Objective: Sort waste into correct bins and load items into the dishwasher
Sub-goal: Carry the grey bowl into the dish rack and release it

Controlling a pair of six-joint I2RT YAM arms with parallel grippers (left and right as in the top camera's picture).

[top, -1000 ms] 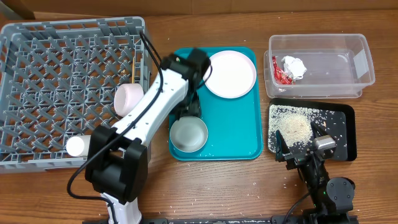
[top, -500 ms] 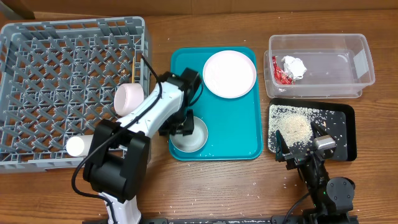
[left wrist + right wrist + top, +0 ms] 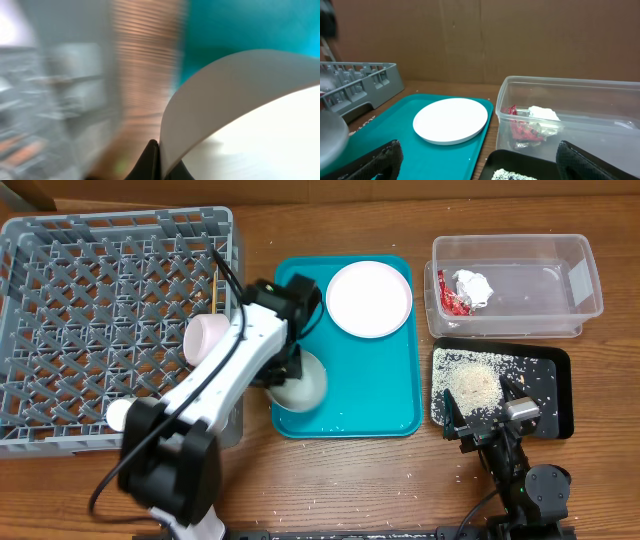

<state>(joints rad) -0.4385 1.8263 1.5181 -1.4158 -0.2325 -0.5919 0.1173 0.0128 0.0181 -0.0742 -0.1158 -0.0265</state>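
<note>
My left gripper (image 3: pixel 284 368) is shut on the rim of the light grey bowl (image 3: pixel 300 385), which hangs tilted over the teal tray's left edge. The blurred left wrist view shows the bowl's (image 3: pixel 240 100) thin rim pinched at the left gripper (image 3: pixel 159 150). The white plate (image 3: pixel 369 298) lies on the teal tray (image 3: pixel 385 405). A light pink bowl (image 3: pixel 205 338) and small white cup (image 3: pixel 122 414) sit in the grey dish rack (image 3: pixel 100 300). My right gripper (image 3: pixel 483 410) is open at the black tray's (image 3: pixel 552 385) near edge, holding nothing. The clear tub (image 3: pixel 560 255) holds the red wrapper (image 3: pixel 452 298) and paper wad (image 3: pixel 474 284).
Rice (image 3: pixel 472 388) is piled in the black tray, and loose grains dot the table in front. In the right wrist view the plate (image 3: pixel 451 120), tub (image 3: pixel 580 105) and rack corner (image 3: pixel 365 80) lie ahead of the right gripper (image 3: pixel 485 167).
The left gripper came down onto the light grey bowl's rim, shut on it, and tipped the bowl up off the teal tray. The right arm has not moved.
</note>
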